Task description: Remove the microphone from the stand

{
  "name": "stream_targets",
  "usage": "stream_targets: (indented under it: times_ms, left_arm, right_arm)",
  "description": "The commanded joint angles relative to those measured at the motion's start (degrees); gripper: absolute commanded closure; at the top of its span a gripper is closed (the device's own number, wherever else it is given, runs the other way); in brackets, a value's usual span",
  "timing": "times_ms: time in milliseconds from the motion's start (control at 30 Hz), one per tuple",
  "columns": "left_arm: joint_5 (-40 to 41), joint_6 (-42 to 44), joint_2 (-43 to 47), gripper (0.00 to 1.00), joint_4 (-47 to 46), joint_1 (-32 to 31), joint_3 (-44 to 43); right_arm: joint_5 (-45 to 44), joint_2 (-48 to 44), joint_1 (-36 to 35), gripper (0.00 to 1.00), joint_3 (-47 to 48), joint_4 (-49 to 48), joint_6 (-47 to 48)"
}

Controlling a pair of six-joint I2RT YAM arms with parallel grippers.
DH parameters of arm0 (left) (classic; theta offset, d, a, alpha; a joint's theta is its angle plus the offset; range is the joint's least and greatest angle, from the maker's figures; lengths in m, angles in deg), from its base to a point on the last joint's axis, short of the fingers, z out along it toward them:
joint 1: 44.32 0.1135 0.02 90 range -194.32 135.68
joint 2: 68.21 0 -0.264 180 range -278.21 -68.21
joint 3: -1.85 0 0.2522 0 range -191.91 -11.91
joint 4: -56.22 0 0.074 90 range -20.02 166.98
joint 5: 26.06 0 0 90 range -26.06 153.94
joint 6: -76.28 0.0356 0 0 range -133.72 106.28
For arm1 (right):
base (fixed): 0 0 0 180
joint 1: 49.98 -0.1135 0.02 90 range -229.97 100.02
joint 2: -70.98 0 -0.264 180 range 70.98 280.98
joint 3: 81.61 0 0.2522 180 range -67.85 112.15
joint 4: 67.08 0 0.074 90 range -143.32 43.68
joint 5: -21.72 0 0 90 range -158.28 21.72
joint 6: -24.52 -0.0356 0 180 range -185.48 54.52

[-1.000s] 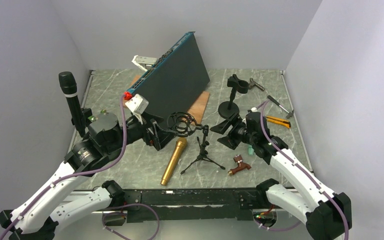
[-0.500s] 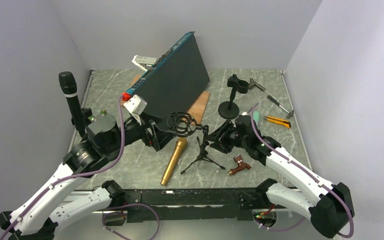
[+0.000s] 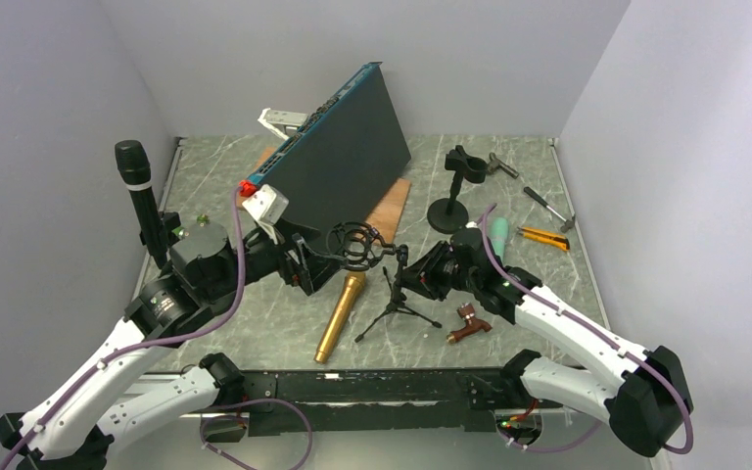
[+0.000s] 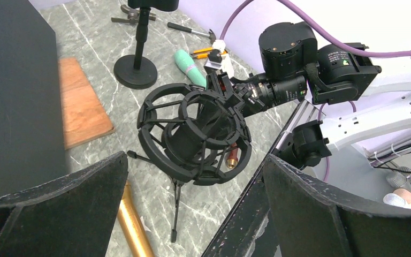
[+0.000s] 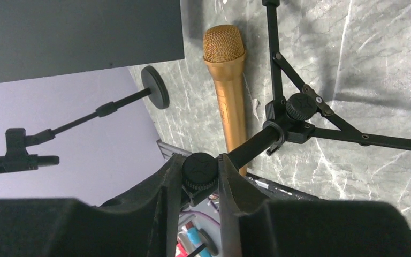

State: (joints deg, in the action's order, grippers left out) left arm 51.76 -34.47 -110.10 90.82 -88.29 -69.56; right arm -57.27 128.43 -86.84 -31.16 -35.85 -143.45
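Note:
An empty black shock mount [image 3: 356, 242] sits on a small tripod stand [image 3: 396, 305]. My left gripper [image 3: 305, 262] is open just left of the mount; in the left wrist view [image 4: 192, 211] its fingers [image 4: 59, 206] are spread wide with the mount ahead of and between them, not touching. My right gripper [image 3: 414, 277] is shut on the stand's black knob [image 5: 199, 168] at the top of the pole, its pads [image 5: 230, 184] against both sides. A gold microphone [image 3: 341, 315] lies flat beside the tripod, also in the right wrist view [image 5: 230, 91].
A black handheld microphone [image 3: 138, 196] stands upright at the far left. An empty clip stand [image 3: 453, 184], a leaning dark panel [image 3: 343, 157], a wooden board [image 3: 390, 209], a green object [image 3: 498, 235], a brown piece [image 3: 470, 323] and an orange knife [image 3: 545, 238] surround the tripod.
My right gripper has moved left from beside the clip stand to the tripod and closed on its knob. The left arm has stayed in place.

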Motion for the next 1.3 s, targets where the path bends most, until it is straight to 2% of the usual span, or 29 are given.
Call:
stream_targets:
  times_ms: [0,67,267,433,533,633,767,900,1000,1133,1200,1233,1267]
  left_arm:
    - [-0.24,-0.44,-0.38,0.01,-1.68,0.11,-0.64]
    - [0.11,-0.51,-0.31,0.01,-1.88,0.19,-0.18]
    - [0.01,-1.92,-0.24,0.01,-4.01,0.16,2.58]
    - [0.05,-2.27,-0.79,0.01,-4.49,0.17,3.62]
    - [0.4,-2.23,-0.63,0.01,-4.37,0.19,3.95]
    - [1.04,-2.27,-0.41,0.01,-4.41,0.15,4.42]
    - [1.03,-2.45,-0.46,0.02,-4.75,0.18,4.62]
    - [0.81,-2.63,-0.77,0.02,-4.68,0.15,4.58]
    - [1.09,-2.71,-0.42,0.02,-4.5,0.13,4.74]
    - [1.58,-2.38,0.26,0.02,-3.61,0.15,4.4]
    - [1.73,-2.15,0.32,0.02,-3.36,0.17,4.16]
    - [1.73,-2.06,0.36,0.02,-3.27,0.14,4.08]
    - [1.73,-1.9,0.4,0.02,-3.2,0.11,4.0]
  right_arm:
    - [-0.74,0.06,-0.38,0.89,-0.74,-3.36,-0.85]
    - [-1.09,-0.05,-0.4,1.0,-2.35,-5.32,-1.36]
    - [-0.94,-0.65,-0.33,1.0,-11.13,-17.6,-1.33]
    - [0.55,-0.89,-0.14,1.0,-21.57,-35.72,1.18]
    - [2.89,0.84,0.62,1.0,-28.85,-52.32,2.11]
    - [5.58,6.59,2.52,1.0,-33.42,-68.98,3.03]
    - [9.47,18.99,3.55,1.0,-35.61,-90.17,2.98]
    - [11.99,37.93,3.95,1.0,-36.04,-114.53,-1.03]
    - [14.52,43.42,3.8,1.0,-33.7,-115.78,1.25]
    - [13.68,41.11,3.9,1.0,-34.19,-115.02,2.17]
    - [14.61,39.14,4.3,1.0,-33.6,-109.88,0.57]
    - [15.14,37.94,4.35,0.97,-33.02,-106.58,0.25]
    - [15.83,36.43,4.3,0.82,-32.39,-102.36,0.13]
